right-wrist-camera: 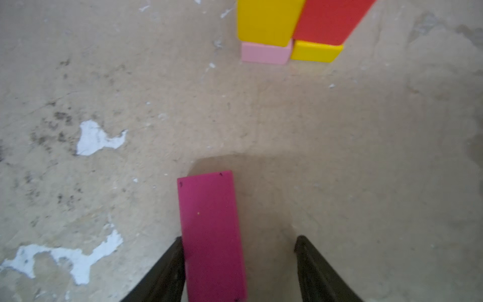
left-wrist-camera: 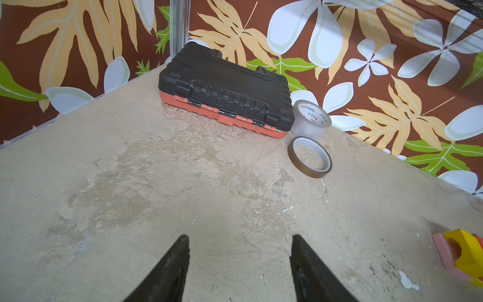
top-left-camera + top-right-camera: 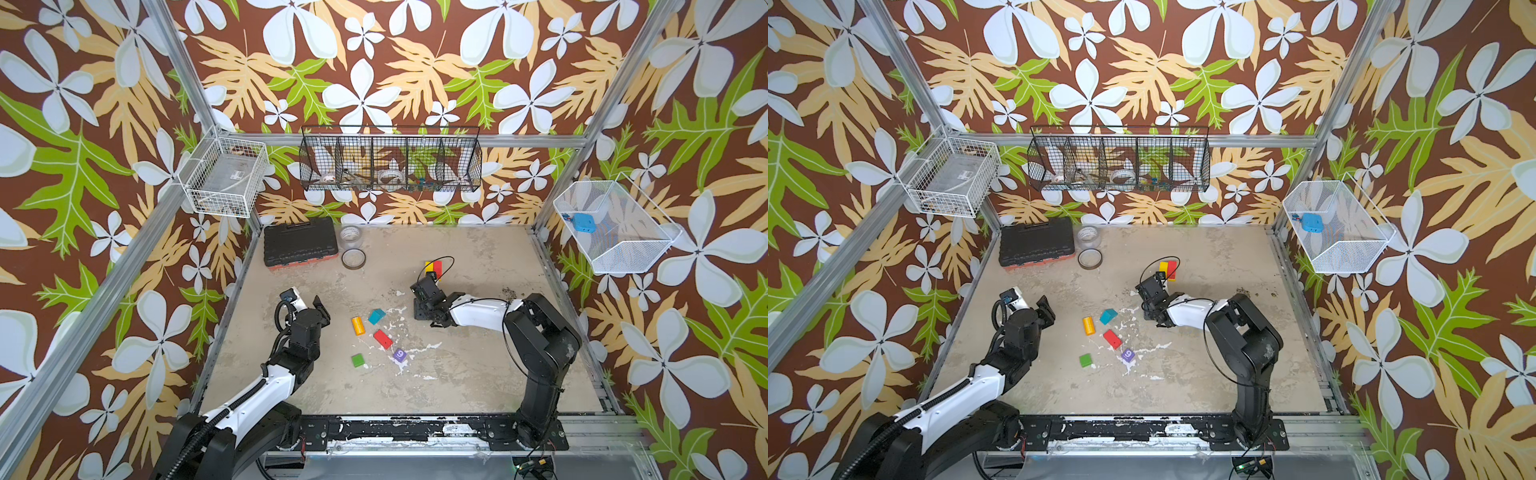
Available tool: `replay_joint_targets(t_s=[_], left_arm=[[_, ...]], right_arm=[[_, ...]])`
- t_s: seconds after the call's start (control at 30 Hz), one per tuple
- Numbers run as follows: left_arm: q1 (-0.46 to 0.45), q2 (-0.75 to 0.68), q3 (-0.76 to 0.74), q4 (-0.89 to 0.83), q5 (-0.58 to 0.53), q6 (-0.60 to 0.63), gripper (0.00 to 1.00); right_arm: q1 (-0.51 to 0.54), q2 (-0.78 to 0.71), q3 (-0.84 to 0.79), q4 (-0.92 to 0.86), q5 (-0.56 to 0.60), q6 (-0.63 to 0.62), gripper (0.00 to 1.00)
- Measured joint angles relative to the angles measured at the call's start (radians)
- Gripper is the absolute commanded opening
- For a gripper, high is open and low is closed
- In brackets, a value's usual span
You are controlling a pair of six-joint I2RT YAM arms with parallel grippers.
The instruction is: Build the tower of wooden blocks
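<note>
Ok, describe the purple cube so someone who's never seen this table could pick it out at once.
On the beige table, find the loose blocks scattered mid-table, nearer the robot than the half-built tower. The purple cube sits at their right end, beside the red block. It alone is purple and carries a white numeral.

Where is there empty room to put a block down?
Bare table spreads right of the tower, and at the front past the green block. It's crowded mid-table around the red block and purple cube.
</note>
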Motion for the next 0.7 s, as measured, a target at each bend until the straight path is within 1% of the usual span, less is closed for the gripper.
replay_joint_targets(t_s=[0.4, 0.5, 0.7], left_arm=[[0.0, -0.003, 0.0, 0.0, 0.002, 0.0, 0.63], [0.0, -0.004, 0.0, 0.0, 0.003, 0.0, 0.63], [0.0, -0.004, 0.0, 0.0, 0.005, 0.0, 0.63]], right_arm=[[-0.015, -0.105, -0.142, 0.012, 0.035, 0.041, 0.69], [-0.039, -0.101, -0.143, 0.025, 0.032, 0.041, 0.67], [-0.069, -0.08, -0.118, 0.03, 0.038, 0.04, 0.67]])
